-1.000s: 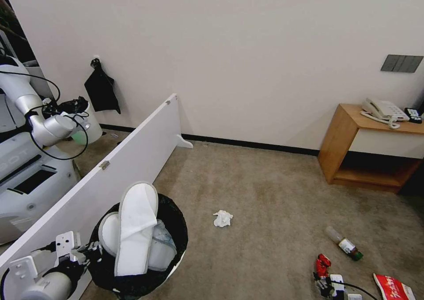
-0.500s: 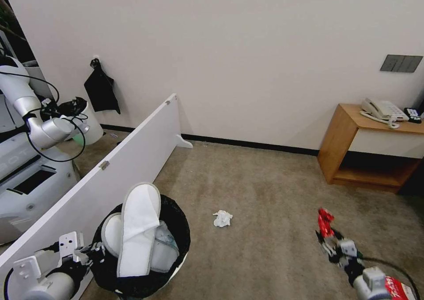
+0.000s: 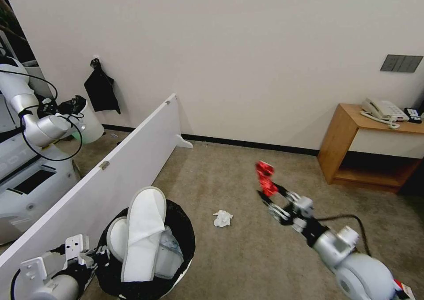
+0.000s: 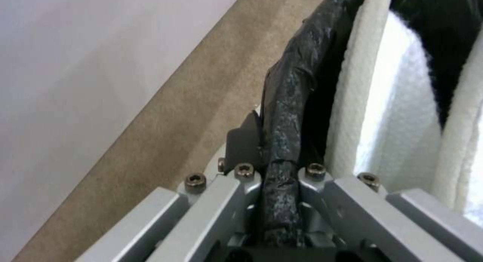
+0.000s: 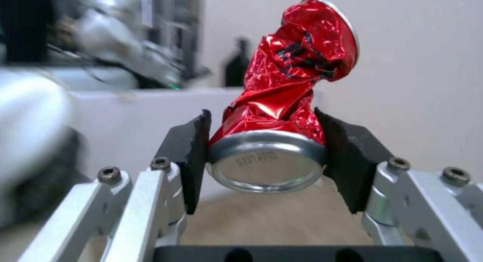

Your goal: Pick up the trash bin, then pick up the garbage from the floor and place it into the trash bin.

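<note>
Two white slippers (image 3: 140, 229) are already sitting in the trash bin (image 3: 176, 264), whose bag-lined rim the left gripper (image 4: 279, 179) is pinching. Pinching the crushed red can (image 5: 286, 100), the right gripper (image 3: 270, 193) is hanging above the carpet (image 3: 247, 256); a crumpled tissue (image 3: 222, 218) is lying there uncollected.

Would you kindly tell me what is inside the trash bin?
Two white slippers stand in the trash bin, with something pale beside them. Anything beneath is hidden by the slippers and black liner.

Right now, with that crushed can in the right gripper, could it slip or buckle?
The can is probably light and thin-walled, being already crumpled. The right gripper pinches its round metal base, which looks smooth, so it might swivel or slip. A harder squeeze would likely dent it further.
</note>
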Controlling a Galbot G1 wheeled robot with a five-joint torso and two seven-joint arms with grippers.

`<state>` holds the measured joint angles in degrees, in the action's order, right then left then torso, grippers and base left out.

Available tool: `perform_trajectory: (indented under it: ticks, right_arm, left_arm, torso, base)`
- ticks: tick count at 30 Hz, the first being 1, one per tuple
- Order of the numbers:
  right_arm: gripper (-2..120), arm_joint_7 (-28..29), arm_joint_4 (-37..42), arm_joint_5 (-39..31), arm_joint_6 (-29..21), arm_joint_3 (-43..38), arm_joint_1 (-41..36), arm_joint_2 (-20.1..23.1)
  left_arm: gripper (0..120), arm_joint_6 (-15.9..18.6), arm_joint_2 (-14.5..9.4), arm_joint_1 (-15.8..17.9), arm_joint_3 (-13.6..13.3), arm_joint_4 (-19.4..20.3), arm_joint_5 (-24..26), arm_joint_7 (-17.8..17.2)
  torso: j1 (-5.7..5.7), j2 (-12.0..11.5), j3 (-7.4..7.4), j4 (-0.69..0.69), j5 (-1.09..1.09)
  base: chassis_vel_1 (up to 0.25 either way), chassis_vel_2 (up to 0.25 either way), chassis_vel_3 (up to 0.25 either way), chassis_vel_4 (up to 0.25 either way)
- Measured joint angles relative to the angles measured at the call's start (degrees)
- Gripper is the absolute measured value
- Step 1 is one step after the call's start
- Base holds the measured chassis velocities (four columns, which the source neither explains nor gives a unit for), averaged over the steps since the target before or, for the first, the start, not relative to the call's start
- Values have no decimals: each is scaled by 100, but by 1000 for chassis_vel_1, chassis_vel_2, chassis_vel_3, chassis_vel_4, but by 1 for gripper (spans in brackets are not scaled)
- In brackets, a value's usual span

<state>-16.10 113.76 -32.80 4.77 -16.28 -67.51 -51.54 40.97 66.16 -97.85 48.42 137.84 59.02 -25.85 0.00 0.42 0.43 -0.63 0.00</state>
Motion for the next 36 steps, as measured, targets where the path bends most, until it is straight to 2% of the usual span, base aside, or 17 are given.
perform_trajectory:
  ticks: [1,2,4,14,23,36]
  right_arm:
    - [50,-48,-59,-99,32,430,366,-40]
    - [50,-48,-59,-99,32,430,366,-40]
    - [50,-180,-218,-264,171,1210,955,-180]
    - [50,-715,-520,-663,408,2636,2018,-478]
    - [50,-1137,-657,-771,496,3349,2483,-518]
    - [50,-1440,-642,-746,529,3877,2521,-327]
  left_arm:
    - [2,3,15,-2,-6,1,-1,-2]
    - [2,3,15,-2,-6,1,-1,-2]
    - [2,10,23,-7,-7,0,-11,-4]
    - [2,19,49,-37,21,10,-9,-5]
    - [2,22,83,-51,38,26,-8,6]
    - [2,25,107,-28,58,43,2,5]
  torso:
    - [0,0,0,2,-2]
    - [0,0,0,2,-2]
    - [0,0,0,2,1]
    - [0,0,0,0,-1]
    - [0,0,-1,0,0]
    - [0,0,-1,0,0]
  base:
    - [0,0,0,0]
    - [0,0,0,0]
    - [0,0,0,0]
    - [0,0,0,0]
    - [0,0,0,0]
    - [0,0,0,0]
